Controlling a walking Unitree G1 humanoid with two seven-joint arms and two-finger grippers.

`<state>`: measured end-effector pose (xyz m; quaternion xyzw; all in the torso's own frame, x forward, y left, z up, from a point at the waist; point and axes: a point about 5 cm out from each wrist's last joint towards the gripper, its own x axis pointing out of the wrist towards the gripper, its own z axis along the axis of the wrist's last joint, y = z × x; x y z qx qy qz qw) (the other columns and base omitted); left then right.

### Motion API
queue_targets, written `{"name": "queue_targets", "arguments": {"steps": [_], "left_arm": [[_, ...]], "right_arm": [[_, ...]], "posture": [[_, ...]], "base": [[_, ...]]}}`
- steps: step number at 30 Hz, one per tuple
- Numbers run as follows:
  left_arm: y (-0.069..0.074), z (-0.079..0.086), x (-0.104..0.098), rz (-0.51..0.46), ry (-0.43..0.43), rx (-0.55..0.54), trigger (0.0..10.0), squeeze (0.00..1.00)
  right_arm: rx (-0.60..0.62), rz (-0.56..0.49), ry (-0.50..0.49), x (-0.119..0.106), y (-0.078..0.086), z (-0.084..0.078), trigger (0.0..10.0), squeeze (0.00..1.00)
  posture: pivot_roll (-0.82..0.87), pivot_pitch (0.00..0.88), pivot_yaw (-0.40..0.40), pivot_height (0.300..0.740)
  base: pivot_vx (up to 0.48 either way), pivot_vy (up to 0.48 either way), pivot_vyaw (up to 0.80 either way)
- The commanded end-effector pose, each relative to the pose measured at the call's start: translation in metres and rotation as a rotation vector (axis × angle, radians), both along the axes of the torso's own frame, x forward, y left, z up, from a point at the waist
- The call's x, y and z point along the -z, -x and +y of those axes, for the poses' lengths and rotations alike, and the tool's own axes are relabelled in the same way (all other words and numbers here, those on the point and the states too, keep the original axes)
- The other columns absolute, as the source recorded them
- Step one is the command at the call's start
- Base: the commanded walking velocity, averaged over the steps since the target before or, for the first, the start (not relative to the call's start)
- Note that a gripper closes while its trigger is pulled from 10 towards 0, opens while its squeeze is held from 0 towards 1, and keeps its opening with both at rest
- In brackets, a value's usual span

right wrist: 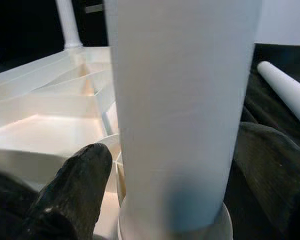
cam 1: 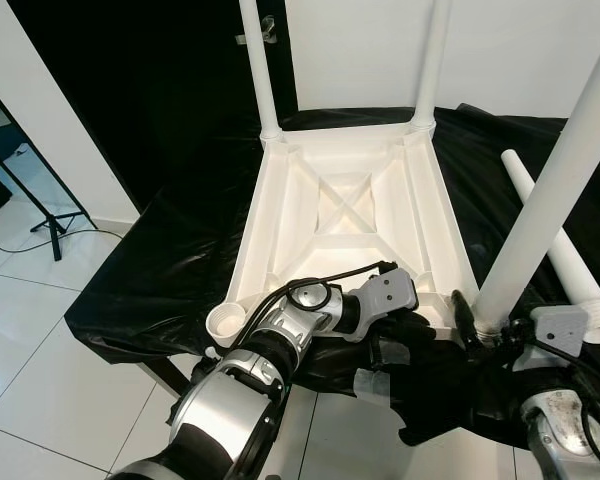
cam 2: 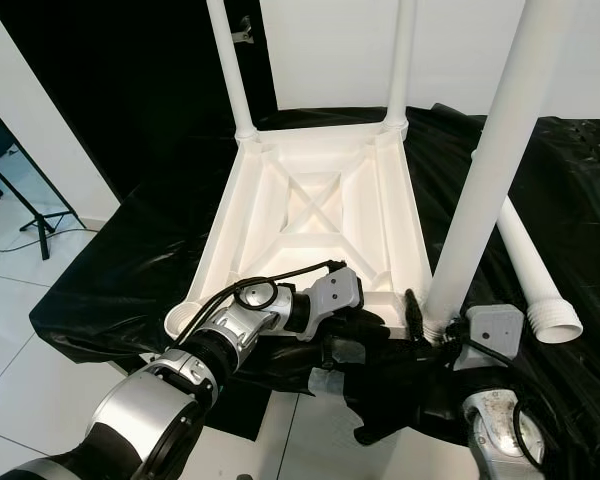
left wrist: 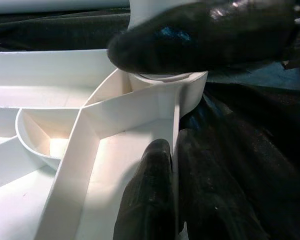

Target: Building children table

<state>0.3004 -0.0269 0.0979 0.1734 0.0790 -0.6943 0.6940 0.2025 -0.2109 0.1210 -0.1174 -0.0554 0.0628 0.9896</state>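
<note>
- The white tabletop (cam 1: 345,215) lay upside down in the middle of the frame, on a bench covered with black sheeting (cam 1: 170,270).
- Two white legs (cam 1: 260,70) stood upright in its far corners, at the top of the frame.
- A third leg (cam 1: 555,190) stood in the near right corner socket, leaning slightly to the right.
- A loose leg (cam 1: 560,245) lay on the sheeting at the right edge, well apart from the tabletop.
- The near left corner socket (cam 1: 226,322) held no leg.
- The left claw (cam 1: 405,335) pinched the tabletop's near rim, one finger (left wrist: 147,200) inside the rim, the other outside.
- The right claw (cam 1: 470,320) sat at the base of the third leg, one finger (right wrist: 80,185) beside it; I could not tell its grip.
</note>
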Motion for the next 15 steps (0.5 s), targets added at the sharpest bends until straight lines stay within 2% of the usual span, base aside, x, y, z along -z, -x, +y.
{"name": "queue_targets", "arguments": {"steps": [1,5,10,11,15], "left_arm": [[0.007,0.014,0.039,0.080,-0.097,-0.201,10.0,0.00],[0.007,0.014,0.038,0.080,-0.096,-0.200,10.0,0.00],[0.007,0.014,0.038,0.079,-0.097,-0.200,10.0,0.00],[0.007,0.014,0.038,0.079,-0.096,-0.200,10.0,0.00],[0.007,0.014,0.038,0.078,-0.097,-0.201,10.0,0.00]], "right_arm": [[-0.082,0.021,0.021,0.000,0.002,0.000,10.0,0.00],[-0.169,0.057,0.073,-0.005,0.001,-0.011,10.0,0.00],[-0.209,0.086,0.074,-0.005,0.001,-0.012,10.0,0.00],[-0.242,0.108,0.063,-0.003,0.003,-0.011,0.0,0.00],[-0.286,0.134,0.057,-0.001,0.006,-0.009,0.0,0.00]], "posture": [[0.00,0.000,0.079,0.740],[0.00,0.000,0.080,0.740],[0.00,0.000,0.080,0.740],[0.00,0.000,0.081,0.740],[0.00,0.000,0.081,0.740]], "base": [[0.000,0.000,0.00],[0.000,0.000,0.00],[0.000,0.000,0.00],[0.000,0.000,0.00],[0.000,0.000,0.00]]}}
